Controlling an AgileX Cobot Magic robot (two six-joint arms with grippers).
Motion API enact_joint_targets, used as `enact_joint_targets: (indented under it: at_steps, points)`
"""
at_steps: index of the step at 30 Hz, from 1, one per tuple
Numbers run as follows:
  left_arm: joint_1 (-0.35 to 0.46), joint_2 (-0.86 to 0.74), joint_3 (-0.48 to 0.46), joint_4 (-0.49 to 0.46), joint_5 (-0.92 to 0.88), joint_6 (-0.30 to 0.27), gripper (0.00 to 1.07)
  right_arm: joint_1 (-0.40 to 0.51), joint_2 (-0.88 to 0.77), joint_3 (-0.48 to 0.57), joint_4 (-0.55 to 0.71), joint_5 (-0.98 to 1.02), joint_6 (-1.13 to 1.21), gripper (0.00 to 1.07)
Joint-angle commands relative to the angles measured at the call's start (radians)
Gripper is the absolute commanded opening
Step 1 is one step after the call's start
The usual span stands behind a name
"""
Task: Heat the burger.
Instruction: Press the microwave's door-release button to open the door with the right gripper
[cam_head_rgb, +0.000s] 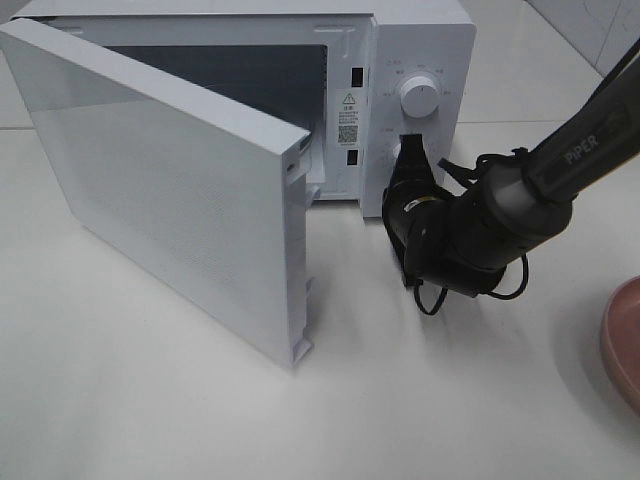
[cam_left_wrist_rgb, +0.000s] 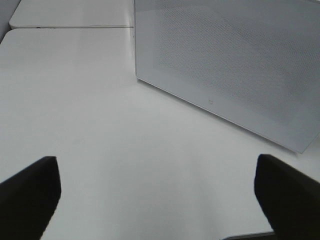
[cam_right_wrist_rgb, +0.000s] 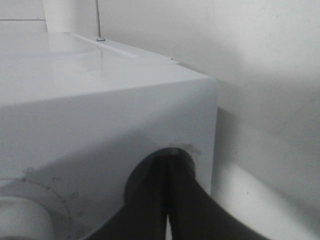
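— Where's the burger? I can't spot it anywhere.

— Nor can I; it shows in none of the views. The microwave (cam_head_rgb: 420, 40) stands at the back edge of the counter (cam_head_rgb: 150, 420) with its door (cam_head_rgb: 160, 190) hanging half open. The door hides most of the cavity, so I can't tell whether the burger is inside. Only a sliver of the pink plate (cam_head_rgb: 622, 340) shows at the counter's right edge, and that sliver is bare.

— And the arms?

— The right arm (cam_head_rgb: 580, 150) reaches to the control panel. The right jaws are pinched tight together and hold nothing. Their fingertips (cam_right_wrist_rgb: 150, 210) poke into the round recess (cam_right_wrist_rgb: 140, 175) just below the dial (cam_head_rgb: 417, 97). The left jaws are spread as wide as they go, empty, with one black finger (cam_left_wrist_rgb: 30, 195) at each side. They sit low over the counter, facing the outside of the open door.

— So which one takes the burger?

— The left, I'd guess, since it's open. A burger is light but soft, and its layers slide on one another. I'd grip low across the sides of the bun, gently, and keep it level. Squeeze hard and it squashes; tilt it and the top slips off.
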Motion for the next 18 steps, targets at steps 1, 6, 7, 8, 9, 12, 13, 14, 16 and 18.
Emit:
enact_joint_targets:
  at_steps: [1,6,7,8,9,12,13,14,16,18]
  points:
    - [-0.001,-0.018,0.001,-0.011,-0.002,0.001,0.98,-0.047,-0.038,-0.061,-0.093,-0.181,0.027,0.0]
    - [-0.001,-0.018,0.001,-0.011,-0.002,0.001,0.98,-0.046,-0.055,-0.023,-0.096,-0.108,0.067,0.0]
    - [-0.001,-0.018,0.001,-0.011,-0.002,0.001,0.98,-0.046,-0.055,-0.023,-0.096,-0.108,0.067,0.0]
    - [-0.001,-0.018,0.001,-0.011,-0.002,0.001,0.98,-0.045,-0.063,-0.008,-0.098,-0.095,0.067,0.0]
    - [-0.001,-0.018,0.001,-0.011,-0.002,0.001,0.98,-0.045,-0.067,0.003,-0.101,-0.087,0.068,0.0]
    - [-0.001,-0.018,0.001,-0.011,-0.002,0.001,0.98,-0.044,-0.078,0.028,-0.106,-0.055,0.073,0.0]
    - [-0.001,-0.018,0.001,-0.011,-0.002,0.001,0.98,-0.044,-0.078,0.028,-0.106,-0.055,0.073,0.0]
    - [-0.001,-0.018,0.001,-0.011,-0.002,0.001,0.98,-0.044,-0.087,0.045,-0.122,-0.032,0.088,0.0]
    - [-0.001,-0.018,0.001,-0.011,-0.002,0.001,0.98,-0.044,-0.096,0.061,-0.144,-0.013,0.109,0.0]
    - [-0.001,-0.018,0.001,-0.011,-0.002,0.001,0.98,-0.044,-0.101,0.068,-0.159,-0.002,0.116,0.0]
